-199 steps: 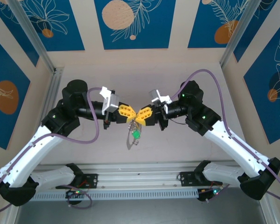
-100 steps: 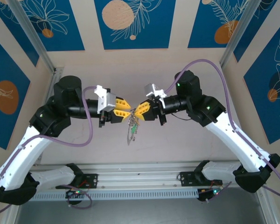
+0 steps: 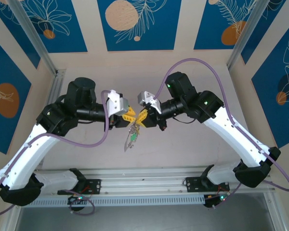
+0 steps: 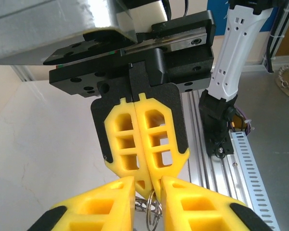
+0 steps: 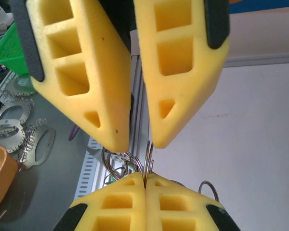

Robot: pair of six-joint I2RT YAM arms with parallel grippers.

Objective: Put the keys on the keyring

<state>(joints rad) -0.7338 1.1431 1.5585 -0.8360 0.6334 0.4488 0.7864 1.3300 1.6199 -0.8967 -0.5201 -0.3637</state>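
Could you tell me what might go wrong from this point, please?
The right gripper pinches the keyring by one thin wire at its very tips; it may slip and drop. The left gripper sits tip to tip with it, so any further approach could knock fingers together.

The keyring hangs near the middle of the top view, a pale, leaf-shaped pendant with a silvery edge, tilted down toward the lower left, a small green tag on it. In the wrist views, thin steel wire rings bunch at its upper end. The key cannot be made out.
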